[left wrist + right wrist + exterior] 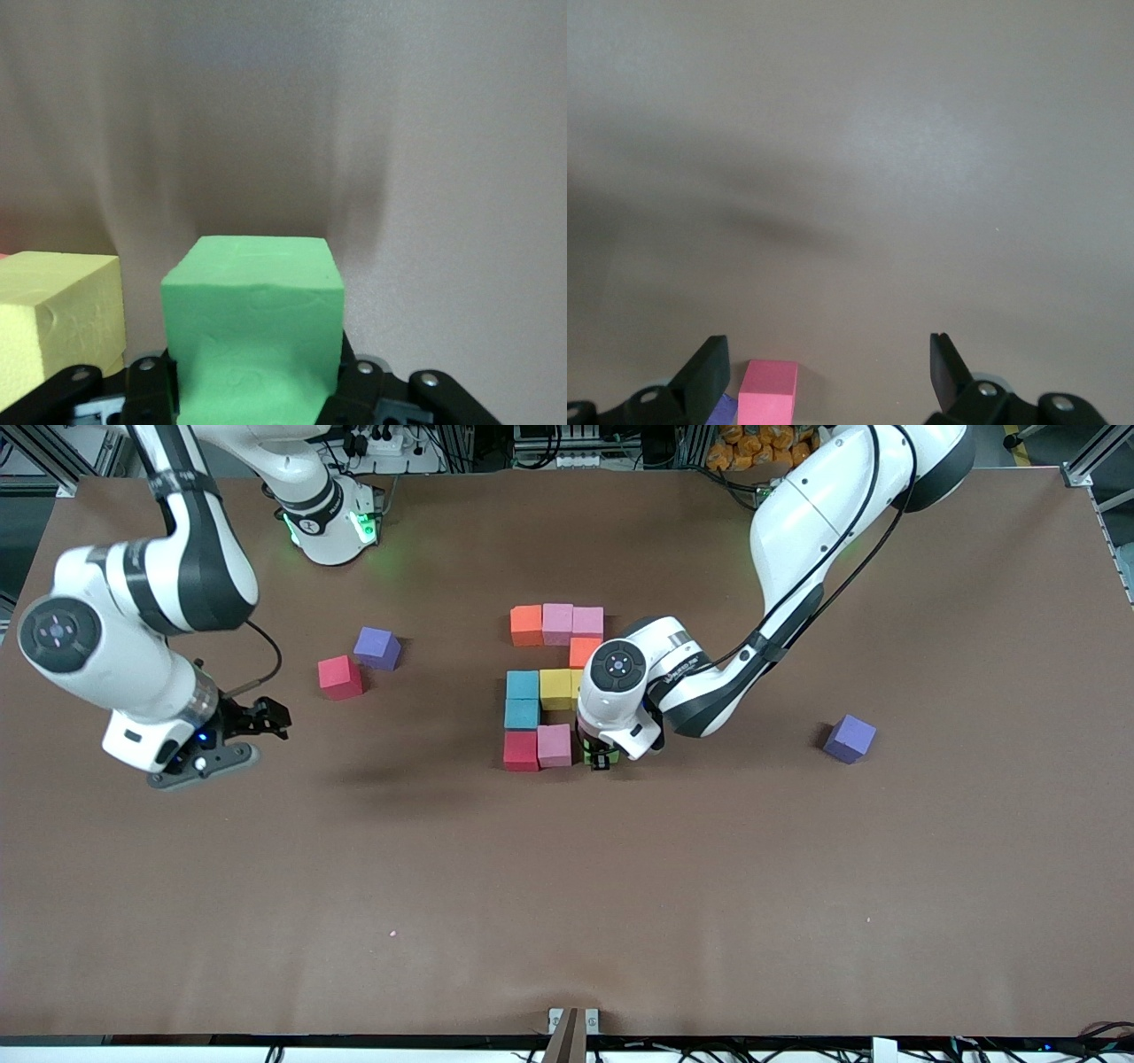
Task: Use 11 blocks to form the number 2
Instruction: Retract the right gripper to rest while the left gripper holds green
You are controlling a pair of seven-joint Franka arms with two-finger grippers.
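We count two orange cubes (526,625) (585,652), three pink cubes (557,623) (587,622) (554,745), two light blue cubes (523,685) (522,714), two yellow cubes (555,689) (53,310), two red cubes (521,750) (340,677), one green cube (252,328) and two purple cubes (377,647) (849,738). That makes fourteen cubes in all.

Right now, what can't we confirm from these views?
- Front view: green block almost hidden under the left gripper, so whether it sits beside the pink block is unclear.
- Front view: one yellow block mostly covered by the same wrist.
- Right wrist view: purple block cut by frame edge.
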